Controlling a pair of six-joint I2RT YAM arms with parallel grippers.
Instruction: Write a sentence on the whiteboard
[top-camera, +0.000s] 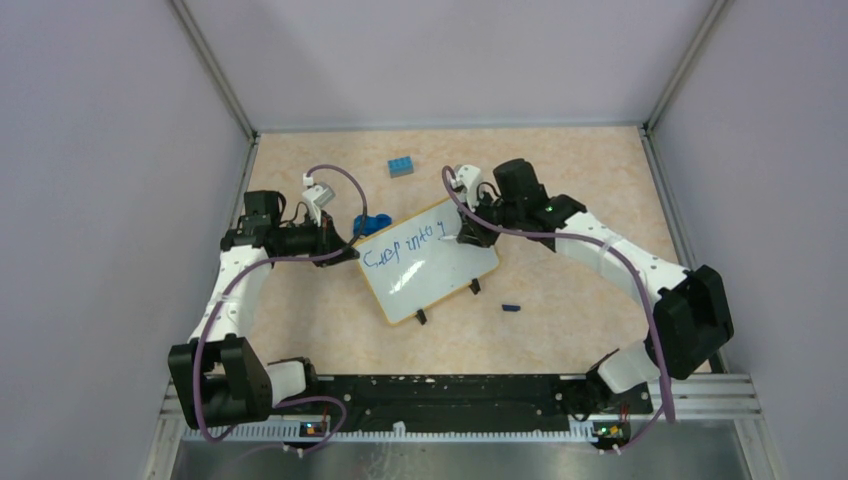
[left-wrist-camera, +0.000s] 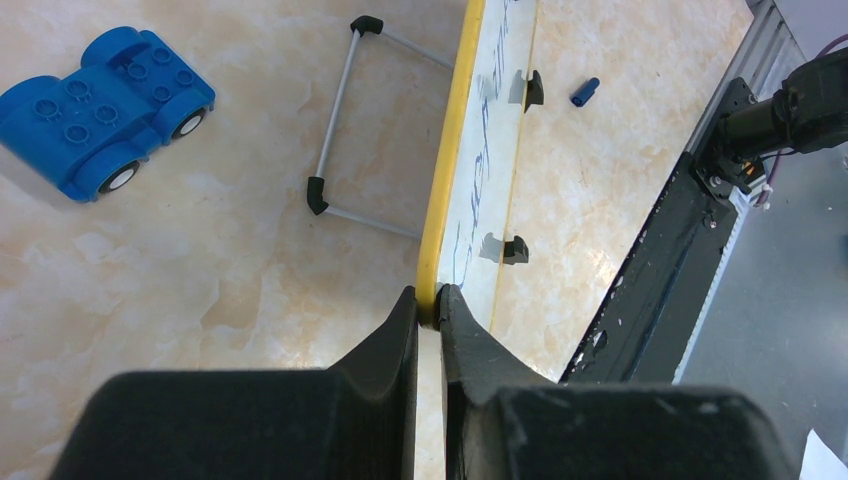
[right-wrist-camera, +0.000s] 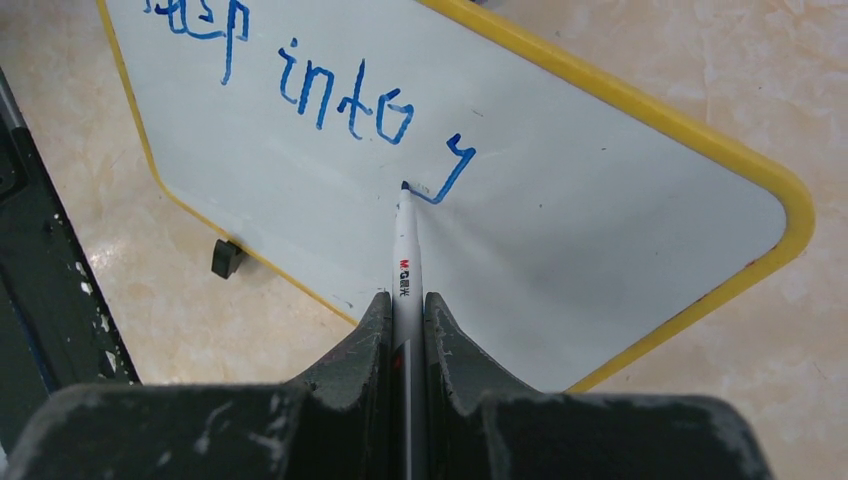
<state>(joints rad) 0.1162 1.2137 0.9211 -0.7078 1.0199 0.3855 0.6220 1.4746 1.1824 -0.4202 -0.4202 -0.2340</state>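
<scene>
The whiteboard (right-wrist-camera: 560, 230) stands propped at a slant on the table directly ahead of both hands. The left gripper (left-wrist-camera: 428, 300) is clenched on its thin yellow rim, and the rest of the board reaches away from that hand. The pinched edge is up off the table.

The right gripper (right-wrist-camera: 406, 305) is clamped round a white marker (right-wrist-camera: 405, 245). Its tip touches the board at the foot of the "y", the latest stroke of the sentence (right-wrist-camera: 352, 108).

The board looks thin, stiff, light and smooth. It would likely skate on the glossy tabletop under pen pressure, so the rim is the sensible hold, which keeps the fingers off wet ink.

Bare white runs to the right of the tip, up to the rounded corner, and back toward the right hand, so there seems room for more words or a second line. The rim is close, so strokes should stay short.

To the left hand's left stand a wire stand (left-wrist-camera: 335, 150) and, farther out, a blue toy car (left-wrist-camera: 105, 105). Ahead to its right, past the clip feet (left-wrist-camera: 505, 250), lies the marker cap (left-wrist-camera: 585, 92), well clear.
</scene>
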